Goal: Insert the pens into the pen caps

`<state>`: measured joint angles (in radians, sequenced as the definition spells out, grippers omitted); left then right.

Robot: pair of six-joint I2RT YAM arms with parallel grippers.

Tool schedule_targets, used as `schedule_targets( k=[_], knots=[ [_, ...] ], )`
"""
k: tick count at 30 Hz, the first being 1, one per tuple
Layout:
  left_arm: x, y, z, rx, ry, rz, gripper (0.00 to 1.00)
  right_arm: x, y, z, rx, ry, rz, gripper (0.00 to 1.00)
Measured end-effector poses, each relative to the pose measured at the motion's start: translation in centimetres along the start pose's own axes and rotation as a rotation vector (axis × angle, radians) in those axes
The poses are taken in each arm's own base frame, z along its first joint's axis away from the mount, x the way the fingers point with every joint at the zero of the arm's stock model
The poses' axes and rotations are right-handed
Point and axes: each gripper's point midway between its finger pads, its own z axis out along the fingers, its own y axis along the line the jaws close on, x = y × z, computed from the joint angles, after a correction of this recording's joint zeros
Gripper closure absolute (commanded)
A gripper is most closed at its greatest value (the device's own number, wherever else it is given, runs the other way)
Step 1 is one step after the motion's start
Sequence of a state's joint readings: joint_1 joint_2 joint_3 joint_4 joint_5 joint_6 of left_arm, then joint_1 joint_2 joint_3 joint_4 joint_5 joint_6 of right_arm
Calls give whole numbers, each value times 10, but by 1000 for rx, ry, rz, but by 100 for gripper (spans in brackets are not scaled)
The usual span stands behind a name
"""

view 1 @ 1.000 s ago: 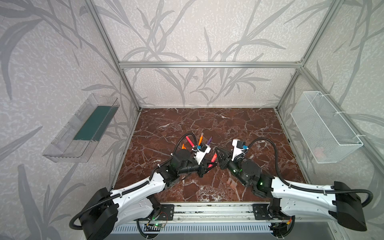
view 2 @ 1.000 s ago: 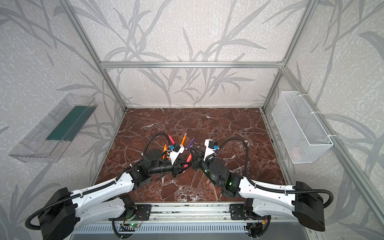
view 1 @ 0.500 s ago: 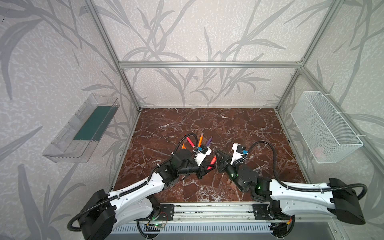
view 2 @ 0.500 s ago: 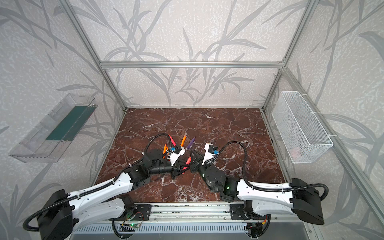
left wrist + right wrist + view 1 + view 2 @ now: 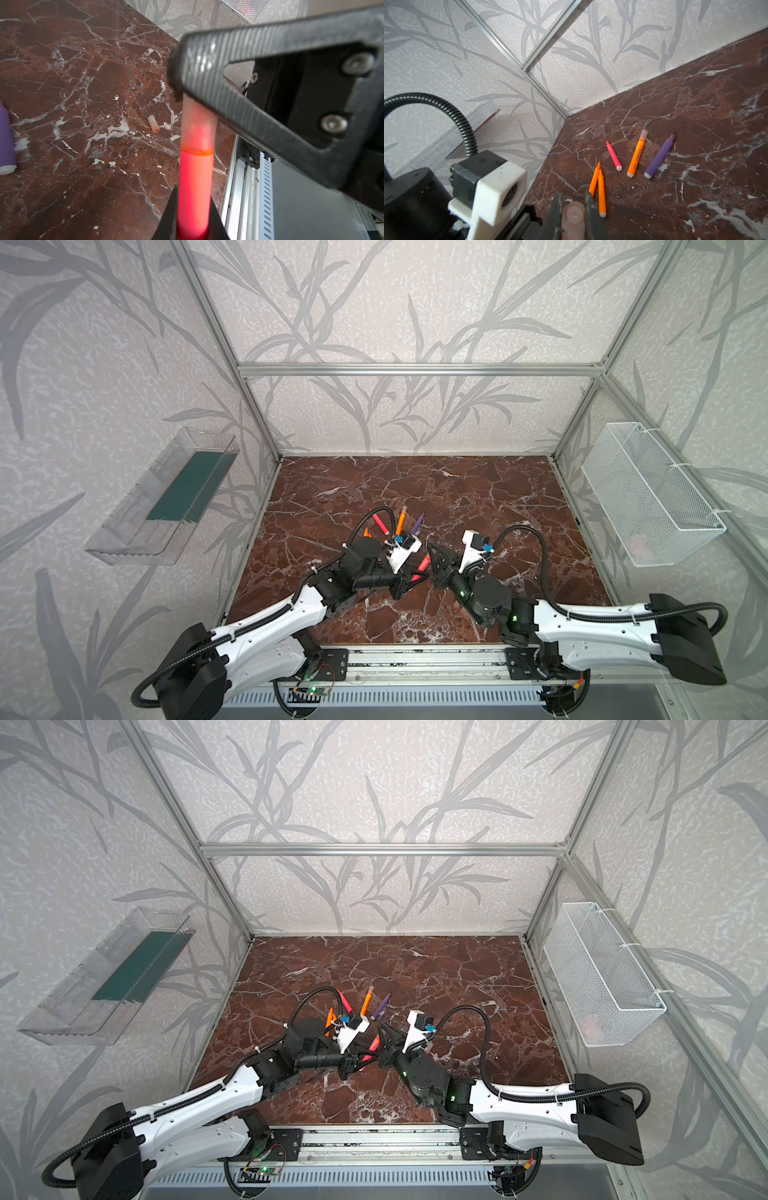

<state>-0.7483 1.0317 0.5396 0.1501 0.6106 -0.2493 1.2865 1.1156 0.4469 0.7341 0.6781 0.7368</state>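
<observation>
Clamping a red-pink pen (image 5: 195,182) low on its barrel, the left gripper (image 5: 194,220) is closed around it and lifts it off the table (image 5: 478,497), tip aimed toward one o'clock in both top views. From that grip, at eleven to twelve o'clock, the spare pens lie in a fan: two bare orange pens (image 5: 600,187) touching each other, a second red-pink pen (image 5: 613,155), an orange pen already capped (image 5: 636,153) and a purple pen (image 5: 659,155).

A pale pen cap (image 5: 197,124) sits over the held pen's tip, its rim meeting the barrel. The right gripper (image 5: 572,205) comes in from three o'clock, pinched shut on that cap's closed end. Loose caps lie on the table.

The cap looks nearly seated, but I cannot tell whether it has clicked home. If the right gripper backs off while pinching, it would likely drag the cap off again. If it opens too soon, an unseated cap may drop. Pushing harder off-axis could slide the pen through the left grip or jam the cap.
</observation>
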Motion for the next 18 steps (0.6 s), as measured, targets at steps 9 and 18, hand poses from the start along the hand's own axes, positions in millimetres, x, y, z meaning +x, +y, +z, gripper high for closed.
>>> schedule_targets(
  k=[9, 18],
  knots=[
    [-13, -15, -7, 93, -43, 9, 100, -14, 14, -11, -96, -35, -21, 88],
    [-68, 78, -19, -275, -279, -75, 100, 15, 4, -39, -35, 166, -174, 18]
  ],
)
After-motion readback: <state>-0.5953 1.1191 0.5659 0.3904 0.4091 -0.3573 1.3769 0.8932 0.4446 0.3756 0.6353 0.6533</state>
